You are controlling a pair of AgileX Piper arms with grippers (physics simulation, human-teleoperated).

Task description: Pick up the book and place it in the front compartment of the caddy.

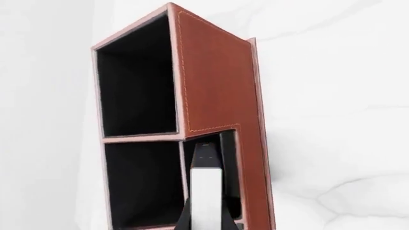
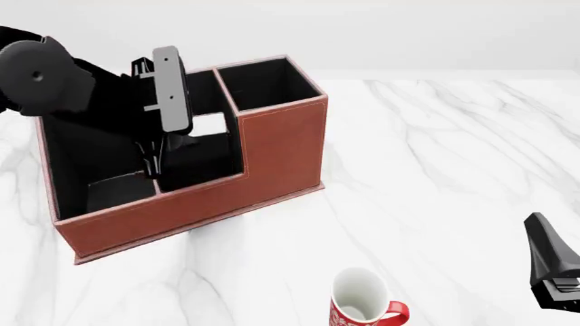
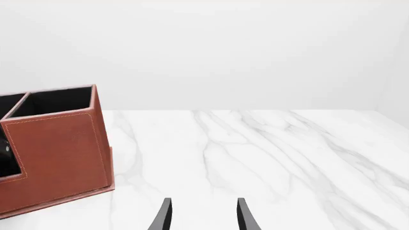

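Note:
The reddish-brown caddy [image 2: 281,149] stands at the table's left; it also shows in the wrist views as the caddy [image 1: 217,81] and the caddy [image 3: 57,153]. My left gripper [image 2: 152,166] points down into it from above. In the left wrist view the left gripper [image 1: 206,208] is shut on the book [image 1: 206,191], seen edge-on with its white page edge and black cover. The book hangs upright in the mouth of the front compartment [image 1: 229,158], the low notched pocket [image 2: 204,159]. My right gripper [image 3: 203,208] is open with nothing between its fingers, low at the front right [image 2: 553,268].
A white mug with a red handle [image 2: 363,305] stands near the front edge, in front of the caddy and left of my right gripper. The white marble table [image 2: 435,156] stretches to the right of the caddy.

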